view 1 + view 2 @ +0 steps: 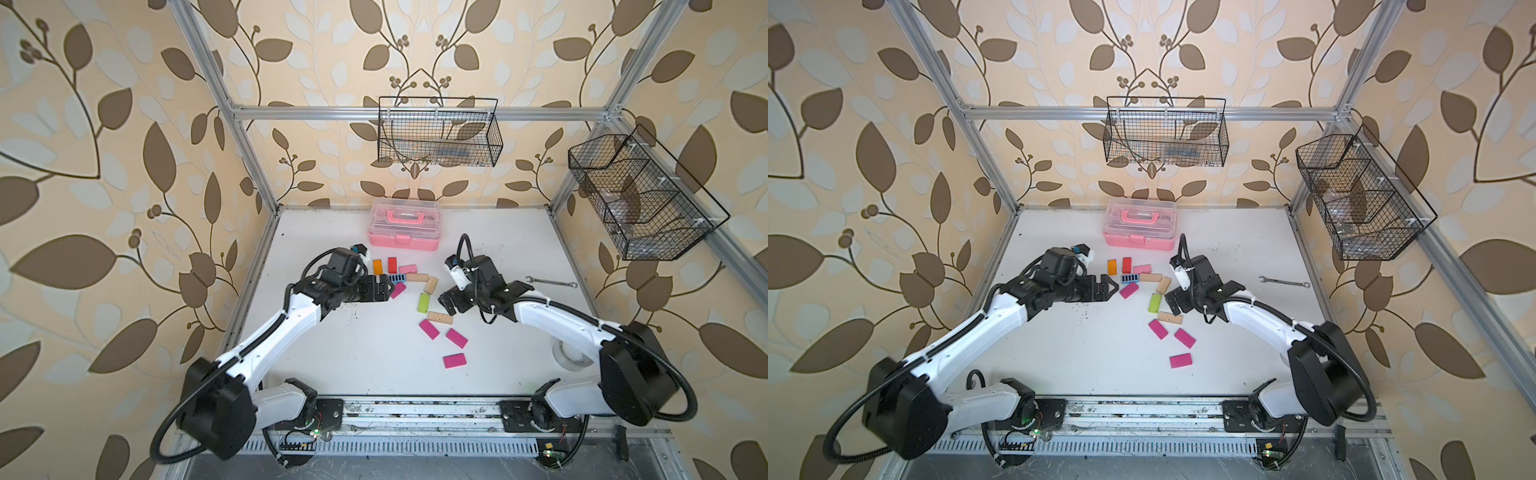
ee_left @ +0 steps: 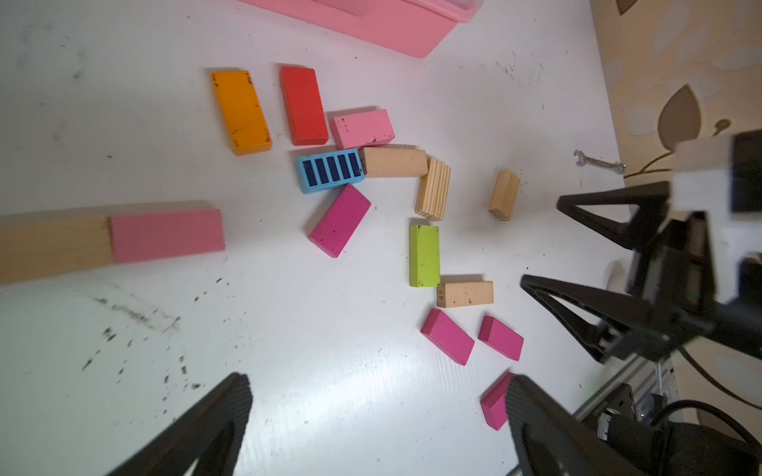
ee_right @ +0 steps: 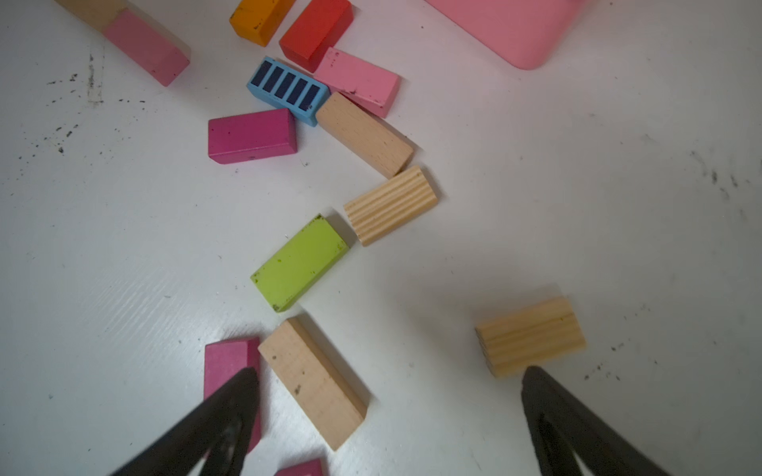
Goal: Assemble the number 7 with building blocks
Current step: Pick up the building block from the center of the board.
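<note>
Wood block at lower right looked light, stiff, smooth, best pinched across its width. Left gripper and right gripper gaped empty.

Both arms stretch forward and bend inward toward each other. The left gripper slants downward, jaws spread wide and empty. The right gripper tilts downward, equally wide and empty.

Lab robot test cell w/ home-style decor: silver aluminium-extrusion frame, leaf-print beige wallpaper panels, black wire-mesh baskets, white tabletop.
</note>
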`<state>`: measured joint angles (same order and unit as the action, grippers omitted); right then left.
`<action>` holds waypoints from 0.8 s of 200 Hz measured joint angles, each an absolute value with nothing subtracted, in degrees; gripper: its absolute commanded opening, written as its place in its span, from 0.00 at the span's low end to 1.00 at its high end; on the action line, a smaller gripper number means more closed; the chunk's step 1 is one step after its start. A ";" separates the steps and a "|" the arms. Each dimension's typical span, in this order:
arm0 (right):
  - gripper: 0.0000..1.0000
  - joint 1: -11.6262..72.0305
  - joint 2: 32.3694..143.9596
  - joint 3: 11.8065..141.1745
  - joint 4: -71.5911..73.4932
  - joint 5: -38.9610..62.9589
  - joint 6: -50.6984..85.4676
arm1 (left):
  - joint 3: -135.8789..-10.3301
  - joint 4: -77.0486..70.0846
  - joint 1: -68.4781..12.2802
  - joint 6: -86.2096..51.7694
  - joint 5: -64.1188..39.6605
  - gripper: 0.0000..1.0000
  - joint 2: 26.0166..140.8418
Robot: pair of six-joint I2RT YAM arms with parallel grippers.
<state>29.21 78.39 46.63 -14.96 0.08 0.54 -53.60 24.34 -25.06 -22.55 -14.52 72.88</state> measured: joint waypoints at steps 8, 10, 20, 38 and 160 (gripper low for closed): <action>1.00 28.10 75.68 44.95 -14.96 -0.01 1.54 | -55.18 23.62 -25.71 -22.24 -14.22 0.99 76.40; 1.00 27.88 75.18 44.62 -14.94 -0.01 1.69 | -55.59 23.49 -25.93 -22.13 -14.13 0.99 77.28; 1.00 26.72 72.12 42.94 -14.94 -0.01 2.81 | -57.23 22.79 -26.35 -21.54 -13.30 0.99 80.68; 1.00 25.30 66.57 40.42 -14.79 -0.03 4.73 | -61.01 22.81 -26.70 -20.18 -12.01 0.99 87.02; 0.98 14.81 61.12 37.50 -13.80 4.64 11.44 | -73.60 29.61 -39.03 -12.29 -9.10 0.87 104.33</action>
